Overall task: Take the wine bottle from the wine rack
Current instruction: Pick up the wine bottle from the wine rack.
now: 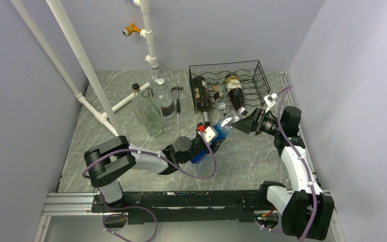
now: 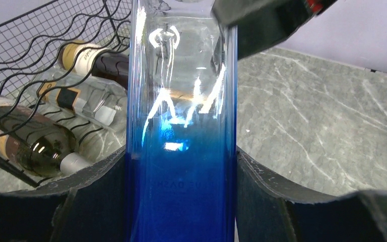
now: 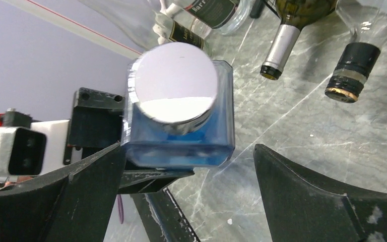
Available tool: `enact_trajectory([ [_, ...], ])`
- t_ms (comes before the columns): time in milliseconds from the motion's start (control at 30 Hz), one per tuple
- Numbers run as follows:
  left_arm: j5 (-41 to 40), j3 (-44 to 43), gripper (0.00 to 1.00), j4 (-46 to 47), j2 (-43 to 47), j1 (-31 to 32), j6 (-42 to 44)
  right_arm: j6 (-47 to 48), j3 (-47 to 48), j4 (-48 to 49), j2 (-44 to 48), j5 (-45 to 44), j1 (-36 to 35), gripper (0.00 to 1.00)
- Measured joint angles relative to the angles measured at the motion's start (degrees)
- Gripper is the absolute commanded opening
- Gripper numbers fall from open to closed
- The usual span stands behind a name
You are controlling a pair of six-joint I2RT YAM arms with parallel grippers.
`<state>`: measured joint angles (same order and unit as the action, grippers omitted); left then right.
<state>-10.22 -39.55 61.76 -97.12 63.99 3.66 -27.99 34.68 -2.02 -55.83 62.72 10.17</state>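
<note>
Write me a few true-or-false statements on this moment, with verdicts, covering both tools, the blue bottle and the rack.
1. The left tool is clamped on the lower end of the blue bottle. True.
2. The right tool is shut on the bottle's silver cap. False: its jaws stand wide open, one on either side of the cap end.
3. The wine rack is empty. False: several bottles lie in it.
4. A hammer lies on the table beside the standing clear bottles. True.

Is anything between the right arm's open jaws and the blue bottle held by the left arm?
Nothing visible. The blue bottle has its capped end between the open right jaws, outside the wine rack.
</note>
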Motion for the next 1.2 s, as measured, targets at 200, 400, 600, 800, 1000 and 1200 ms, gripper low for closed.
enact_trajectory([
  [200, 0.31, -2.1, 0.0, -0.42, -0.28, 0.83, -0.04, 0.85, 0.61, -0.76, -3.41, -0.87, -2.75, 1.0],
  [400, 1.09, -3.34, 0.0, -0.35, -1.66, 1.51, -0.22, 0.31, 0.74, 3.26, -4.61, -0.66, -4.02, 0.97],
  [600, 1.6, -3.72, 0.0, -0.33, -2.54, 2.12, -0.5, -0.79, 0.74, 6.6, -5.05, 0.39, -5.33, 0.78],
  [800, 0.7, -4.74, 0.0, 0.48, -3.02, 2.12, -1.09, -1.79, 0.72, 9.18, -5.03, -0.5, -5.22, 0.27],
  [1000, 0.76, -4.83, 0.16, 0.17, -3.04, 2.12, -1.4, 0.28, 1.49, 7.52, -5.03, -0.31, -5.33, 0.0],
  [1200, 1.25, -5.73, 0.77, 0.61, -3.04, 1.99, -2.03, 3.41, 5.18, 1.66, -4.79, -0.48, -4.74, 0.0],
])
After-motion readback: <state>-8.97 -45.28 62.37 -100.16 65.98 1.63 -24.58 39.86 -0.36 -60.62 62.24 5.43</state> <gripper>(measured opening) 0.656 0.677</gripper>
